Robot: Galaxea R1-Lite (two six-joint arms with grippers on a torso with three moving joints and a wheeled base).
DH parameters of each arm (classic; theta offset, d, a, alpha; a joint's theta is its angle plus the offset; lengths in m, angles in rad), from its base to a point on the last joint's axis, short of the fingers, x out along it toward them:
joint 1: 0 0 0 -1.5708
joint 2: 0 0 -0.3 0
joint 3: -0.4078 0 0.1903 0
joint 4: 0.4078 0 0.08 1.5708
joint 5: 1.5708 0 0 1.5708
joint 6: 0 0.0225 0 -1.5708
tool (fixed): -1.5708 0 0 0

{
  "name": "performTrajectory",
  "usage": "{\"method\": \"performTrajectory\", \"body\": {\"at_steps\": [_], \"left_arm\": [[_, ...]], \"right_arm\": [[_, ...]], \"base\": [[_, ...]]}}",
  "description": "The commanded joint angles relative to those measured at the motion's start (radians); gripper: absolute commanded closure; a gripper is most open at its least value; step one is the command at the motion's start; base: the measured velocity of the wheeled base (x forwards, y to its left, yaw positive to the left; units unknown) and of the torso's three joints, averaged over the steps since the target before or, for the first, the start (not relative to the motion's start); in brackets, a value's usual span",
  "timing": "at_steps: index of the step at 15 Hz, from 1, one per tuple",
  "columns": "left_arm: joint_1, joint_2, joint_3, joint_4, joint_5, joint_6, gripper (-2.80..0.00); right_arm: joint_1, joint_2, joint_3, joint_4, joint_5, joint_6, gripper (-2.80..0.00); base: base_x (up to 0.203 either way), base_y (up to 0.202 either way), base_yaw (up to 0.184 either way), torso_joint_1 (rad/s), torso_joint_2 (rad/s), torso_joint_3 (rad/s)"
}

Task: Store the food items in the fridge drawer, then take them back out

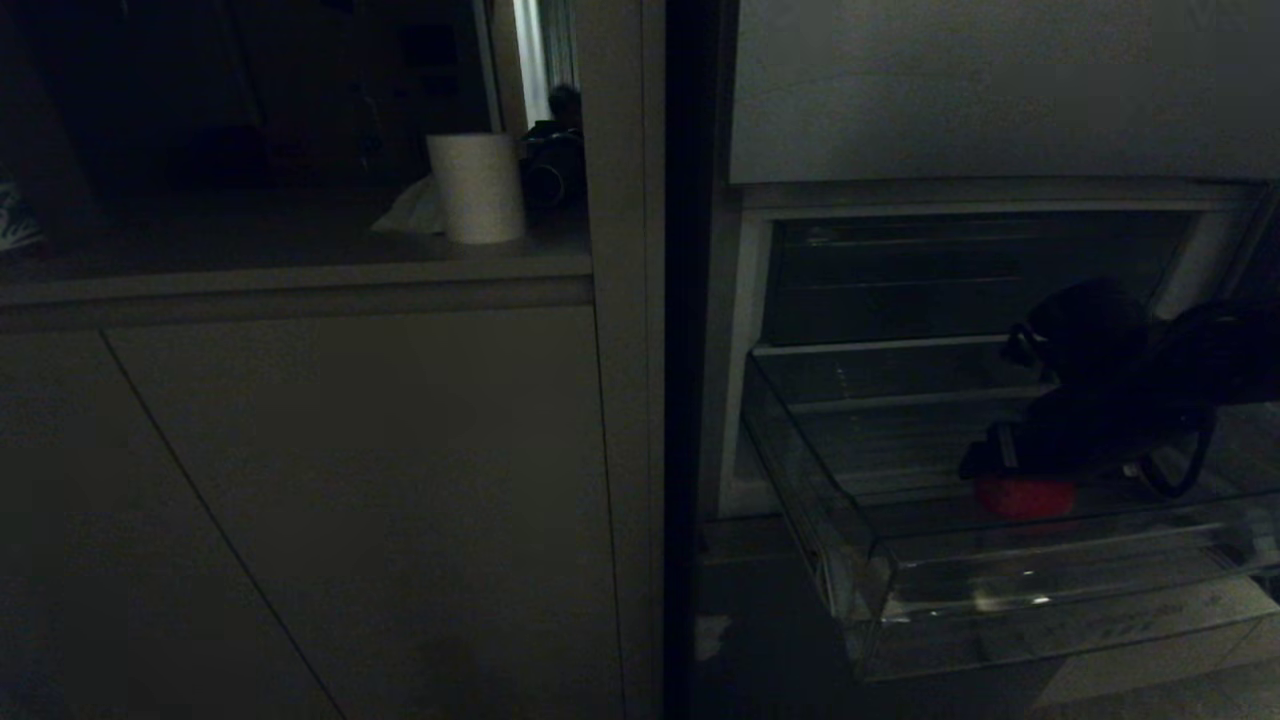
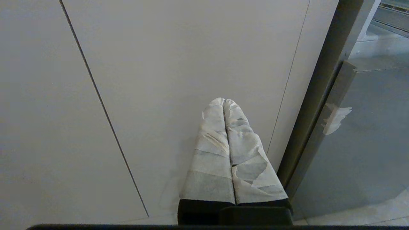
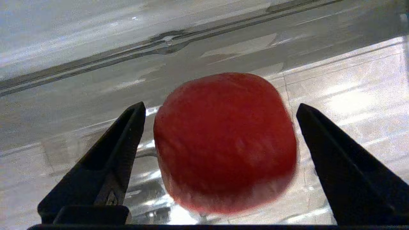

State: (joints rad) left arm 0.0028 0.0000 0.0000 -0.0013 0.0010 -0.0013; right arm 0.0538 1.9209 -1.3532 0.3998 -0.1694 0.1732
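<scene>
Item one, the red food item (image 3: 225, 142): you find it inside the fridge drawer (image 1: 1000, 590), on the clear floor toward the drawer's front, directly under the right gripper (image 3: 220, 110); the gripper's jaws are spread wide, one finger on each side of the item, neither plainly touching it; item two, the drawer itself, pulled out from the fridge (image 1: 990, 90) with its raised front lip toward you; item three, the left gripper (image 2: 225, 103), its tape-wrapped fingers pressed together, idle in front of the pale cabinet (image 2: 179, 48) beside the fridge edge. Step in hand, by your reading: either a release at storing or an approach for taking out; the frames alone do not settle which. If you are lifting out, your next move calls for jaws centred on the item's widest part, then a firm close before any rise, since a round body may roll on slick plastic. Hidden or unclear: only one red item shows; the right arm covers part of the drawer in the head view; the item's exact kind cannot be made out; a paper roll (image 1: 477, 187) stands on the counter.
</scene>
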Motion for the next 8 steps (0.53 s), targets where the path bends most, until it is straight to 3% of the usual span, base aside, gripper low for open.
{"method": "performTrajectory", "body": {"at_steps": [1, 8], "left_arm": [[0.000, 0.000, 0.000, 0.000, 0.001, 0.000, 0.00], [0.000, 0.000, 0.000, 0.000, 0.001, 0.000, 0.00]], "right_arm": [[0.000, 0.015, -0.001, 0.002, -0.002, 0.002, -2.80], [-0.012, 0.052, 0.012, 0.004, -0.015, 0.003, -2.80]], "base": [[0.000, 0.000, 0.000, 0.000, 0.00, 0.000], [0.000, 0.000, 0.000, 0.000, 0.00, 0.000]]}}
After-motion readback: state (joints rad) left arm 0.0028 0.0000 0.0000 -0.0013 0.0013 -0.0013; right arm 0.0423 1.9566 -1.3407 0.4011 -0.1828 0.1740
